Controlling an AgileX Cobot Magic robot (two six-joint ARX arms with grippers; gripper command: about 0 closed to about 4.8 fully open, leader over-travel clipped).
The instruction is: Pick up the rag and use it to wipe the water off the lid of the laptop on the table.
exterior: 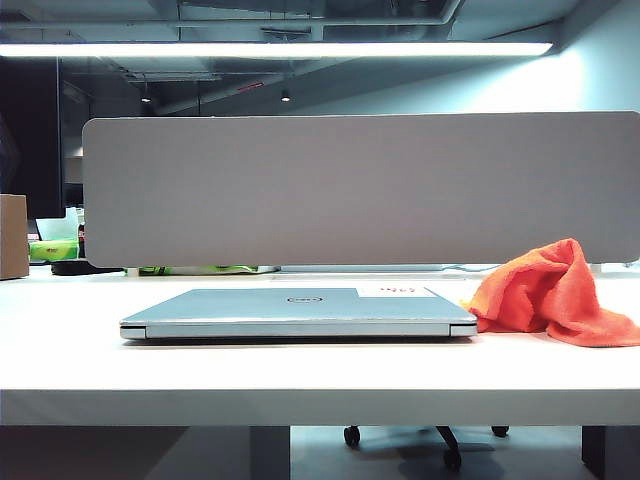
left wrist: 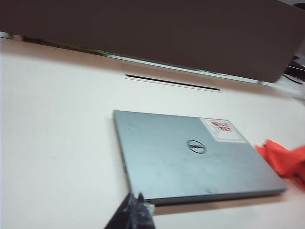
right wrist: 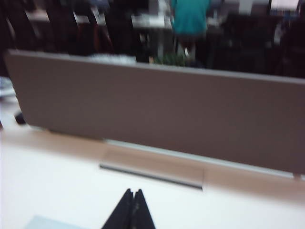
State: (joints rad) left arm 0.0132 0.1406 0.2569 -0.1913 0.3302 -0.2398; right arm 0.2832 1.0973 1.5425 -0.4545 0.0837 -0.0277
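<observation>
The closed silver-grey laptop [exterior: 300, 312] lies flat on the white table [exterior: 300, 380], its lid [left wrist: 181, 157] showing a dark oval logo [left wrist: 196, 146] and a white-and-red sticker [left wrist: 221, 129]. The orange-red rag [exterior: 550, 295] sits bunched on the table just right of the laptop, touching its corner; its edge also shows in the left wrist view [left wrist: 283, 160]. I cannot make out water on the lid. My left gripper [left wrist: 135, 198] is nearly shut, near the laptop's front corner. My right gripper [right wrist: 133, 192] is shut and empty above bare table, with a laptop corner [right wrist: 43, 223] beside it. Neither arm appears in the exterior view.
A grey rounded divider panel [exterior: 360, 190] stands along the back of the table. A long cable slot [left wrist: 171, 82] runs in front of it. A cardboard box [exterior: 12, 235] sits at the far left. Green items [exterior: 195, 269] lie behind the divider.
</observation>
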